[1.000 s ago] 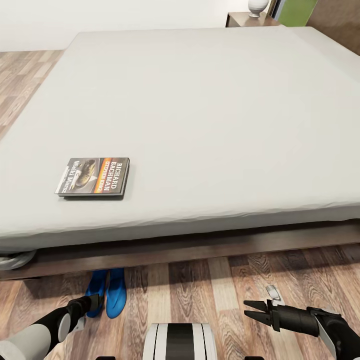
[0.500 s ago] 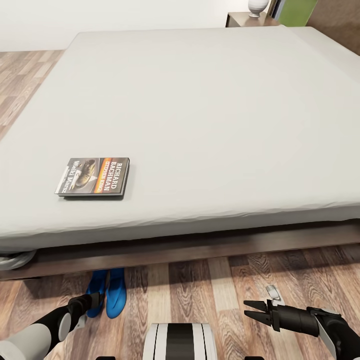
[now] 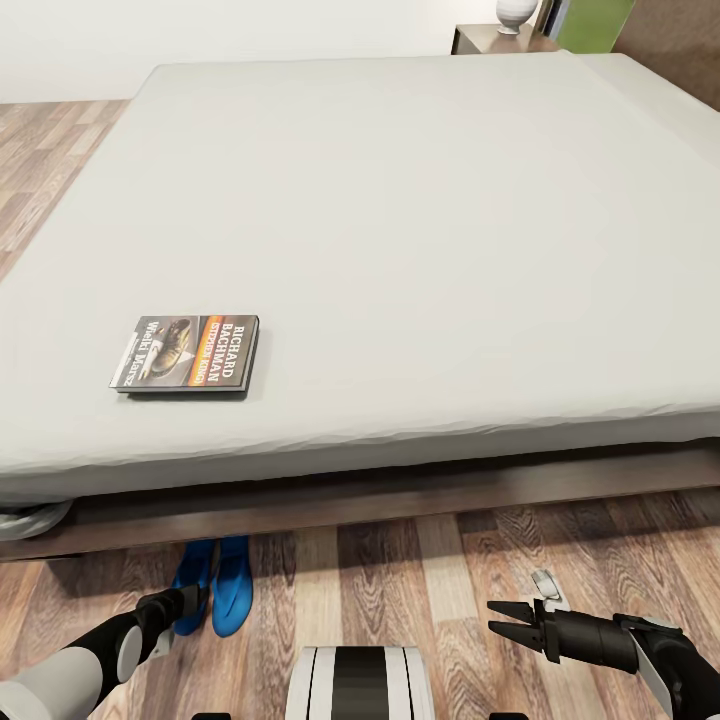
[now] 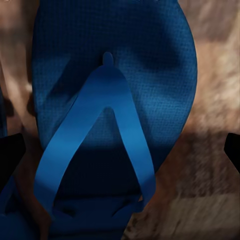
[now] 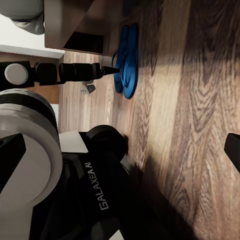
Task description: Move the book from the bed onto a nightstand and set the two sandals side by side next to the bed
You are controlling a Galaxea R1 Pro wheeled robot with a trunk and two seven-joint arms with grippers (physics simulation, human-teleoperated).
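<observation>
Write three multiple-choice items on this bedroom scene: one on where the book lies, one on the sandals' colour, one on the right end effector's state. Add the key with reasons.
1. Where does the book lie?
A. on the floor
B. on the bed
C. on a nightstand

2. What colour are the sandals?
A. red
B. black
C. blue

3. How does the right end effector stand?
A. open, holding nothing
B. shut on a sandal
C. shut on the book

Key: 1 B, the book rests flat on the grey mattress near its front edge. 2 C, both show bright blue on the wood floor by the bed frame. 3 A, its fingers are spread over bare floor.
</observation>
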